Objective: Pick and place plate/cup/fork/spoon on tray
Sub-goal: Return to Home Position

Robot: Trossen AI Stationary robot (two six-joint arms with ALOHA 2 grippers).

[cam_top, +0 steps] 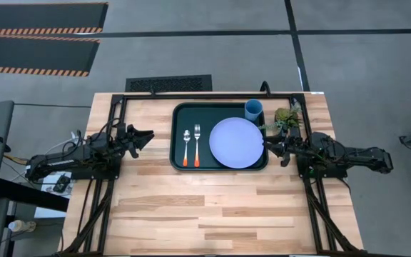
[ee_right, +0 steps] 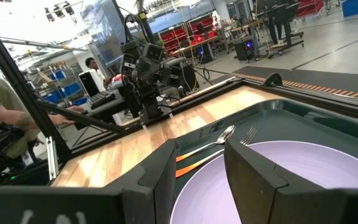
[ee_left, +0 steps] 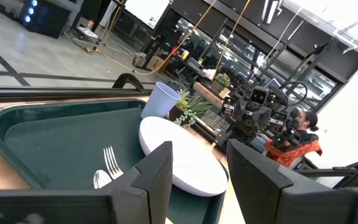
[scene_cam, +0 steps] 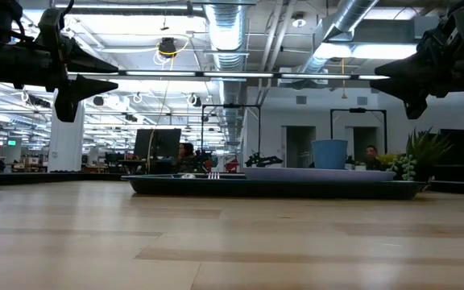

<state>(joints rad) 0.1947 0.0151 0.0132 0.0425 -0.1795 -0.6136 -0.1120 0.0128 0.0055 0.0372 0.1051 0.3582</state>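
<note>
Your large dark green-black rectangular tray with its raised rim (cam_top: 178, 135) lies on the pale wooden table (cam_top: 212, 207), toward the far edge and between the 2 arms. All 4 task pieces are already on it. The wide, flat, pale lavender-blue round plate (cam_top: 237, 142) fills the tray's right half. The small blue handleless plastic cup (cam_top: 253, 109) stands upright in the tray's far right corner, just beyond the plate's rim. To the plate's left you have the 2 orange-handled utensils lying side by side with their metal ends pointing away from you: the slim fork with silver tines (cam_top: 197, 145) is the one nearer the plate, and the slim spoon with the rounded silver bowl (cam_top: 187, 147) lies just left of it, close to the tray's left rim.

Your left tool (cam_top: 147, 134) hovers above the table just off the tray's left edge, its fingers parted about halfway and holding nothing. Your right tool (cam_top: 268, 143) hangs at the tray's right edge, right beside the plate's rim (from above it seems to reach just over the tray's border); its fingers are likewise partly apart and empty.

A small green potted plant (cam_top: 286, 118) sits on the table just right of the cup, outside the tray.
</note>
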